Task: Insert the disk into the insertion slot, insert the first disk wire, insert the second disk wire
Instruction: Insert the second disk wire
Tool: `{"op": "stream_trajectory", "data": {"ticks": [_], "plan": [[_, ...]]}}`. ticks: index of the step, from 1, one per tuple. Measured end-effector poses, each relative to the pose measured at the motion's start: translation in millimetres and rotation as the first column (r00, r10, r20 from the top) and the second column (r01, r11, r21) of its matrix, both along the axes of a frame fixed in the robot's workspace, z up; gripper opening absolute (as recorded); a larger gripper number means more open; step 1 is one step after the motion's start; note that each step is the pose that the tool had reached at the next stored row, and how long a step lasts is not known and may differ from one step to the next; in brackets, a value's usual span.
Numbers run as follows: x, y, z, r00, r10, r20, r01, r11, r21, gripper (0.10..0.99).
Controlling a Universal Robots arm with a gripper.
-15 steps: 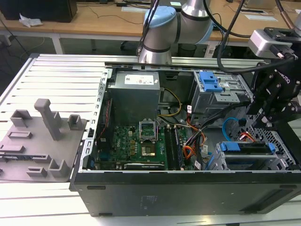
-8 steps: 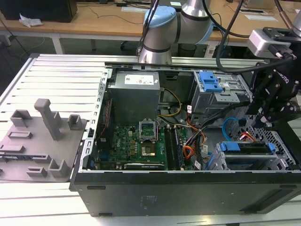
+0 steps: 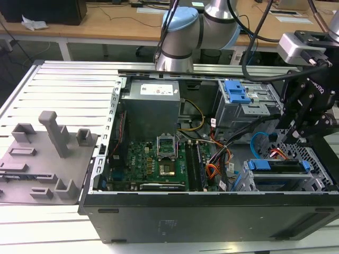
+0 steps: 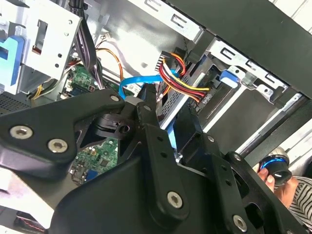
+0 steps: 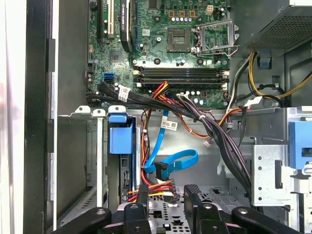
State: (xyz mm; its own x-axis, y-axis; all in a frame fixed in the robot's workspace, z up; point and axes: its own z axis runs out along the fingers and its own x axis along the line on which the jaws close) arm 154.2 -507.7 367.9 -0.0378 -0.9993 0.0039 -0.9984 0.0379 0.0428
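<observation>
Gripper, fingers apart, hovers above the case floor, away from the seated disk; second disk wire seems unplugged, needing fine alignment.

- A long light-brown wooden workbench on white legs spans the far side.
- Crumpled white paper lies on it, at the exterior view's left.
- A pale ribbed metal tabletop fills the near ground.

Reaches across with the grey-and-blue jointed metal arm, black wrist tilted downward at the exterior view's right, black two-fingered gripper pointing down, slim fingers parted
</observation>
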Motion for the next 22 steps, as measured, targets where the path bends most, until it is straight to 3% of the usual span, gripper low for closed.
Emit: {"op": "stream_trajectory", "data": {"ticks": [22], "plan": [[-3.6, 0.5, -7.8, 1.0, 0.001, 0.0, -0.001, 1.0, 0.0, 0.42]]}}
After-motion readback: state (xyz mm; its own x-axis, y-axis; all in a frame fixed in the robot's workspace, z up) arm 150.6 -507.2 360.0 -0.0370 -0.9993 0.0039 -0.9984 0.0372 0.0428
